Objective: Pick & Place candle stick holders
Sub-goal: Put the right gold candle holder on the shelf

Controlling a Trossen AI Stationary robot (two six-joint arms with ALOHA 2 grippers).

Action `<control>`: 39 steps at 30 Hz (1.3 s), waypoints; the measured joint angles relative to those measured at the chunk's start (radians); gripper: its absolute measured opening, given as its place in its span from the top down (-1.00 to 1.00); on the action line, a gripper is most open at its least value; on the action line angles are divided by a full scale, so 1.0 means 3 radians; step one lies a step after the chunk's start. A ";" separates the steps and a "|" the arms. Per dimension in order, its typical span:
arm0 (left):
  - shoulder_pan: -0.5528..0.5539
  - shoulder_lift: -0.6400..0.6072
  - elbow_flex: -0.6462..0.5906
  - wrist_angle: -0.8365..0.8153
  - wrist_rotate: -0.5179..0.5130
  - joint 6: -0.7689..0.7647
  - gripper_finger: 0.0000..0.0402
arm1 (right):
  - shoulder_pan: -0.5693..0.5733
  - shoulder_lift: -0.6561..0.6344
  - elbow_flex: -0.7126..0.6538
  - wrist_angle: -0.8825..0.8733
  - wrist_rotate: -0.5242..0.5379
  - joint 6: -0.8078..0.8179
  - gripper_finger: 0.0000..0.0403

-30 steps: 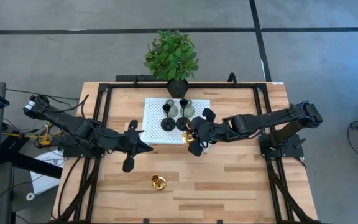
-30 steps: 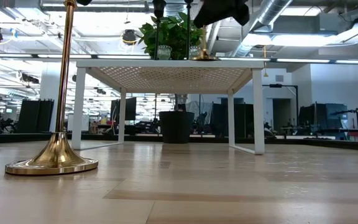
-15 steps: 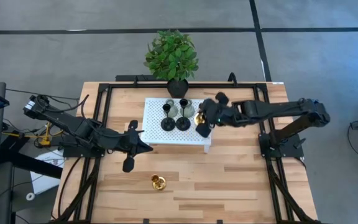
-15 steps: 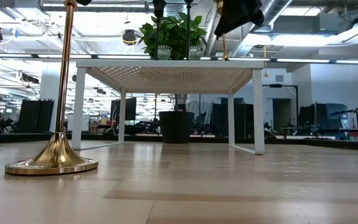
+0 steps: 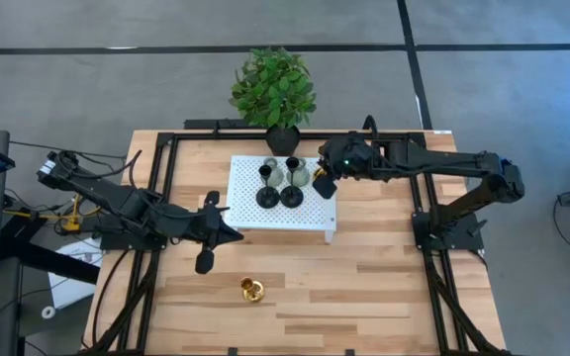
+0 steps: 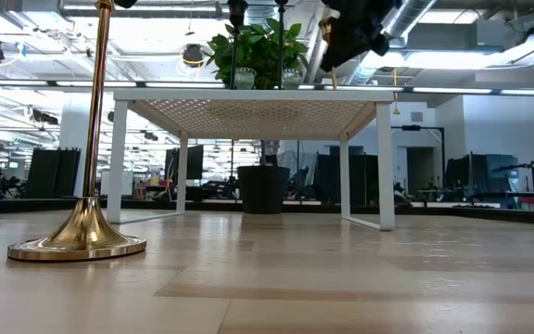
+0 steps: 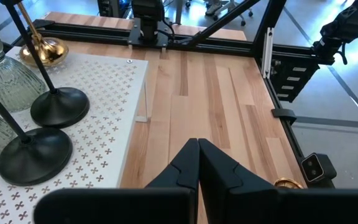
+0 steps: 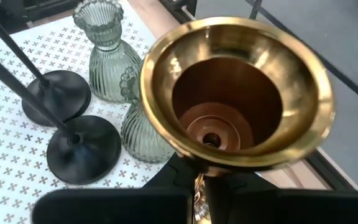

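- Right end effector [image 5: 323,182]: held over the 3 o'clock edge of the white perforated metal platform [image 5: 250,210], fingers clamped on the stem of a shiny gold flared-cup candle stick holder [image 8: 238,93]. In the left wrist view this holder's round gold base [image 7: 44,51] sat at the platform's far corner, stem tilted; whether it bore fully on the platform could not be told.
- Left end effector [image 5: 207,233]: parked at 9 o'clock of the platform, above the pale wooden plank surface [image 5: 384,287]; in the left wrist view its fingers [image 7: 188,165] were pressed together, holding nothing.
- Black candle stick holders, thin stem and round flat base, two: first [image 5: 265,194] and second [image 5: 291,192], upright side by side near the platform's centre.
- Grey-green ribbed glass bulbous candle stick holders, two: first [image 8: 110,57] and second [image 8: 145,124], upright at 12 to 1 o'clock of the black pair; the second stood just beside the held gold holder.
- Second shiny gold candle stick holder [image 5: 252,290]: on the wooden surface at 6 o'clock of the platform, well apart from it.
- Green leafy plant in a black pot [image 5: 274,89]: at 12 o'clock of the platform, on the surface's far edge.
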 joint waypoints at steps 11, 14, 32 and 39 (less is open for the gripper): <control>0.0000 0.0001 0.0000 0.0000 0.0001 0.0000 0.98 | -0.0219 0.0001 0.0000 0.0037 -0.0224 -0.0072 0.99; 0.0000 0.0000 -0.0001 0.0000 0.0000 0.0000 0.98 | -0.0261 0.0002 0.0000 0.0032 -0.0333 -0.0073 0.99; -0.0001 0.0000 -0.0001 0.0000 0.0000 0.0000 0.98 | -0.0257 0.0003 0.0000 0.0031 -0.0363 -0.0064 0.91; -0.0001 0.0000 0.0000 0.0000 0.0000 0.0000 0.98 | -0.0257 0.0003 0.0000 0.0030 -0.0424 -0.0065 0.89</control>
